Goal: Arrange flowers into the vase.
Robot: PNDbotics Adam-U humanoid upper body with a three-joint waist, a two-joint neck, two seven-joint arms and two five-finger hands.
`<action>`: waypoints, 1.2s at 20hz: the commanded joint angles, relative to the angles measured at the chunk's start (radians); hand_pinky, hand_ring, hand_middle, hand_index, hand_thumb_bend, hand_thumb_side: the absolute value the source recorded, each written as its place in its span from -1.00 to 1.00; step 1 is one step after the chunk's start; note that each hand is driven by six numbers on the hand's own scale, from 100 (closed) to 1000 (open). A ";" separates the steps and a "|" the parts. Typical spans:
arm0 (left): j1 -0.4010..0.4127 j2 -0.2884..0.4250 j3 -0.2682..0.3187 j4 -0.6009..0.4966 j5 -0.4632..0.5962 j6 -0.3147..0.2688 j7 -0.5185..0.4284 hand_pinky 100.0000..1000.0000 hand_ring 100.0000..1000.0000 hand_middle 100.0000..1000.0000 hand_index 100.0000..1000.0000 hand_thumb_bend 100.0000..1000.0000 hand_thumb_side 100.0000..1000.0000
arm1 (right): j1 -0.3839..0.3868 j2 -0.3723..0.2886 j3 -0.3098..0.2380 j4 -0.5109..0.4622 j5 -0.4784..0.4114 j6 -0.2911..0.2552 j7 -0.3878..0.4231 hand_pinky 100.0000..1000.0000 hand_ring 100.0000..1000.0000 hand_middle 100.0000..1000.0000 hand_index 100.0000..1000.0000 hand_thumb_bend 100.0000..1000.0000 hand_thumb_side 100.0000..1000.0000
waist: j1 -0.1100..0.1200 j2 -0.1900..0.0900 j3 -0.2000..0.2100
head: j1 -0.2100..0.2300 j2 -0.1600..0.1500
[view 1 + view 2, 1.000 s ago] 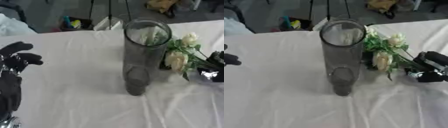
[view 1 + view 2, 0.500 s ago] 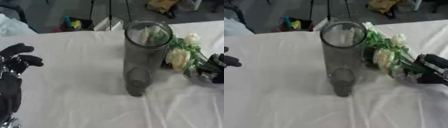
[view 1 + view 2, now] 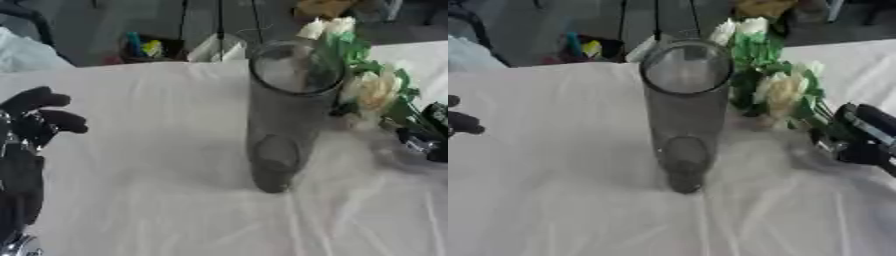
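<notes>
One bunch of flowers point(image 3: 779, 85) is held by the stems in the curled fingers of the right hand point(image 3: 866, 140) near the bench's right edge, blooms raised beside the vase point(image 3: 684, 110), so next they must be lifted well above the table, while the left hand point(image 3: 31, 125) rests open at the left edge.

The left hand point(image 3: 31, 125) is matte black, with thick rounded fingers point(image 3: 66, 121) like padded stubs; silver metal glints just behind them and again far down the dark forearm. The right hand point(image 3: 866, 137) is black too, blocky, with pale silver edges beside its fingers.
</notes>
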 commanded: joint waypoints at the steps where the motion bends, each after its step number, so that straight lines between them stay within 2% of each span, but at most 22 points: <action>1: -0.012 0.003 -0.005 -0.013 -0.003 0.000 -0.004 0.08 0.08 0.24 0.57 -0.99 1.00 | -0.006 -0.035 -0.023 -0.039 -0.047 0.005 -0.030 -1.00 -1.00 -1.00 -0.66 -1.00 0.49 | 0.004 -0.005 0.001 | 0.004 -0.010; 8: -0.013 0.006 -0.003 -0.013 -0.002 0.000 -0.005 0.08 0.08 0.24 0.57 -0.98 1.00 | -0.005 -0.046 -0.063 -0.140 -0.181 0.045 -0.068 -1.00 -1.00 -1.00 -0.64 -1.00 0.35 | -0.001 -0.008 0.006 | 0.013 -0.008; 14: -0.012 0.009 -0.003 -0.013 -0.001 0.002 -0.005 0.08 0.08 0.24 0.57 -0.98 1.00 | -0.030 -0.065 -0.103 -0.242 -0.305 0.122 -0.089 -1.00 -1.00 -1.00 -0.66 -1.00 0.28 | -0.007 -0.014 0.006 | 0.017 -0.006; 24: -0.009 0.015 -0.005 -0.013 0.001 0.004 -0.006 0.08 0.08 0.24 0.56 -0.98 1.00 | -0.104 -0.083 -0.114 -0.312 -0.412 0.216 -0.117 -1.00 -1.00 -1.00 -0.66 -1.00 0.24 | -0.017 -0.025 0.008 | 0.026 -0.002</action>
